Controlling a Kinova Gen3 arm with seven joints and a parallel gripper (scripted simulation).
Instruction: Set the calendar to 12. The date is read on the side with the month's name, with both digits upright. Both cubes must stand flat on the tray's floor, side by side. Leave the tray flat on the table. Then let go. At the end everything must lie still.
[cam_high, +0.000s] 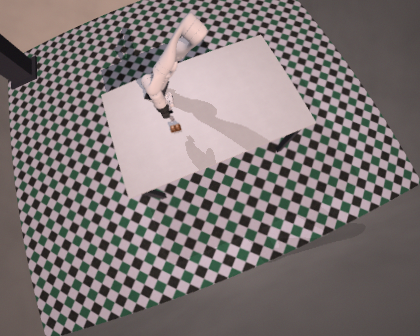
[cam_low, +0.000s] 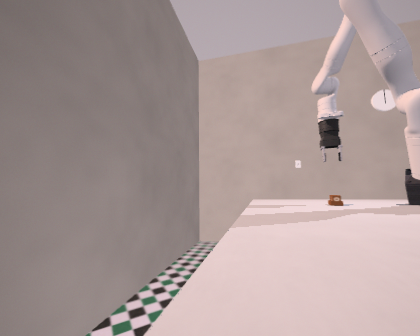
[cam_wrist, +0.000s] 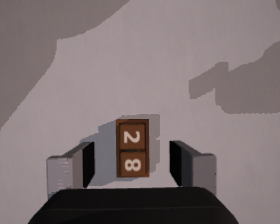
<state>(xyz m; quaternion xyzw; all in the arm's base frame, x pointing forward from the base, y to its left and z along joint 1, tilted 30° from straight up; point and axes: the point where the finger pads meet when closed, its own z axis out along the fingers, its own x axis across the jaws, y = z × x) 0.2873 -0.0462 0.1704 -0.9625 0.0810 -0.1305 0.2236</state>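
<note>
Pale and shadow-streaked, the surface (cam_high: 240, 90) (cam_low: 300, 270) (cam_wrist: 165, 50) bears the cubes (cam_high: 175, 128) (cam_low: 336, 199) (cam_wrist: 132, 157), tops reading 2 and 8; the tool (cam_high: 171, 119) (cam_low: 332, 159) (cam_wrist: 132, 157) gapes wide, empty; the 12 likely remains unset.

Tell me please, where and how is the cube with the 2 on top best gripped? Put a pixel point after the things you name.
I would come from straight above with the open gripper (cam_high: 172, 120) (cam_low: 332, 154) (cam_wrist: 132, 157) and pinch the upper part of the cube (cam_wrist: 132, 136) by its two free, opposite sides: its neighbour showing 8 (cam_wrist: 132, 164) blocks a third.
</note>
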